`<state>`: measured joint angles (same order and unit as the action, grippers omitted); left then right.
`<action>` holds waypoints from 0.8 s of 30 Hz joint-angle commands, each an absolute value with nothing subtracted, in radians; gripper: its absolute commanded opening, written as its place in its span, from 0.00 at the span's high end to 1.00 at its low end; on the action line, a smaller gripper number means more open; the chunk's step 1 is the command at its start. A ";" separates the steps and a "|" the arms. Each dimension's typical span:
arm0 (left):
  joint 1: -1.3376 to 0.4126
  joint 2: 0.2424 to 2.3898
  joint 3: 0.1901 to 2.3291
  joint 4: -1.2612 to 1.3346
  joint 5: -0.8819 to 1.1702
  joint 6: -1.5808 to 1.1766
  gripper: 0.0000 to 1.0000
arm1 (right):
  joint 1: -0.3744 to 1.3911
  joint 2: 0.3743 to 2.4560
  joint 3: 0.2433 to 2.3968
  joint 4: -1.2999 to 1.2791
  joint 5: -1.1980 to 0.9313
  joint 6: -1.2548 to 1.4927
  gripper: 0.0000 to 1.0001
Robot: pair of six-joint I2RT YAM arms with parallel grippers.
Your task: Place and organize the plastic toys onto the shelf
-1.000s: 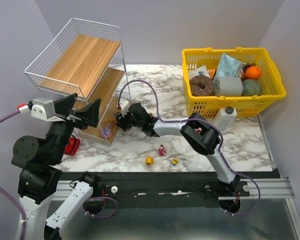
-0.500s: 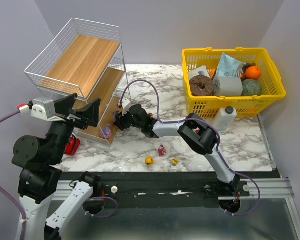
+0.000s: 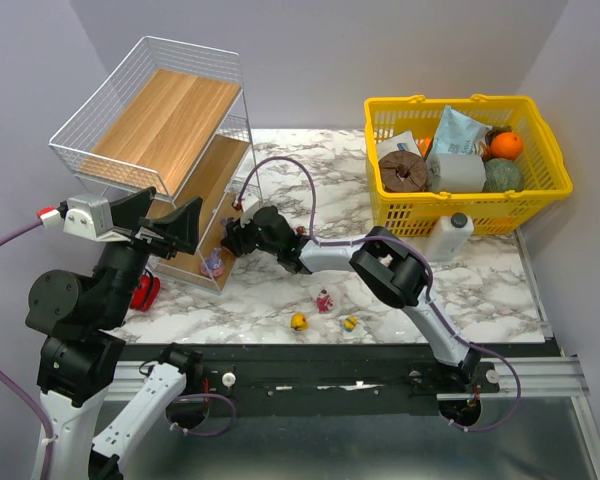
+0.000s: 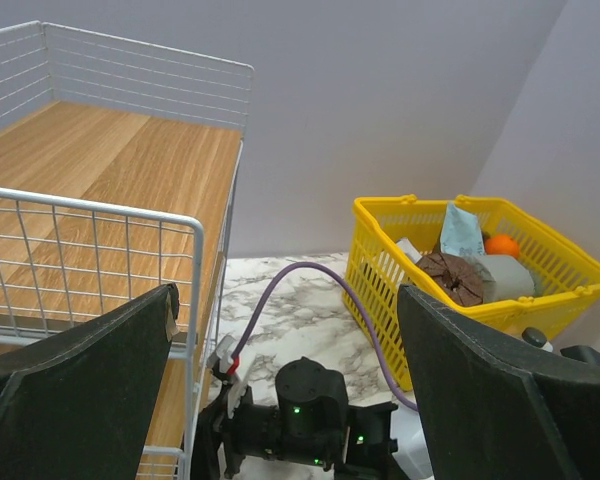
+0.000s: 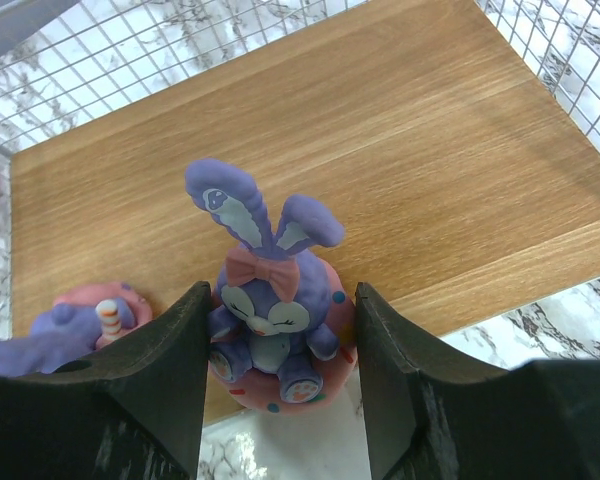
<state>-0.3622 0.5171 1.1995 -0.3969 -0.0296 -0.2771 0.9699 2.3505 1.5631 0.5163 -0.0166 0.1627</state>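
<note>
Currently the right gripper [image 5: 280, 300] reaches into the lowest tier of the shelf [image 3: 170, 120] from the worktop side. Its fingers [image 5: 170, 370] press both sides of the pink base of a purple bunny [image 5: 270, 290]. The bunny is over the front edge of the wooden board; whether its base rests on the board cannot be told.

Surroundings and obstructions:
- A second toy [image 5: 75, 325], purple on pink, lies on the same board just beside the left finger.
- Wire mesh closes the board at the back and sides.
- The left gripper [image 3: 166, 228] hangs raised before the shelf front, jaws wide, nothing between them.
- A purple cable [image 3: 285, 165] arches off the right arm near the shelf corner.
- A red item [image 3: 145, 292] lies at the shelf foot, partly hidden by the left arm.
- On the worktop [image 3: 280, 290], apart from the shelf, lie the left duck [image 3: 298, 321], a small red toy [image 3: 324, 300] and the right duck [image 3: 350, 323].
- A yellow basket [image 3: 460, 205] of groceries stands at the far right, with a white bottle [image 3: 448, 237] just before it.

Orientation: the bunny's long axis runs from base to ear tips, crossing the line between the fingers. The ears point toward the back of the board and the face is turned to the wrist camera.
</note>
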 commanded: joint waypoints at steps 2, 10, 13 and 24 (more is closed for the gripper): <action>-0.364 0.514 1.197 -0.377 -0.040 -0.281 0.01 | 0.982 2.376 1.638 0.465 0.066 0.196 0.61; -0.364 0.514 1.200 -0.382 -0.037 -0.281 0.01 | 0.982 2.350 1.608 0.469 0.078 0.218 0.34; -0.365 0.509 1.201 -0.383 -0.035 -0.281 0.01 | 0.982 2.338 1.592 0.485 0.074 0.219 0.29; -0.364 0.500 1.212 -0.397 -0.035 -0.282 0.01 | 0.980 2.264 1.539 0.503 0.074 0.285 0.27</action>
<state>-0.3622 0.5171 1.1995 -0.3977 -0.0296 -0.2771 0.9741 2.3402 1.5742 0.4698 0.0475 0.2420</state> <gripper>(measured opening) 0.989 0.747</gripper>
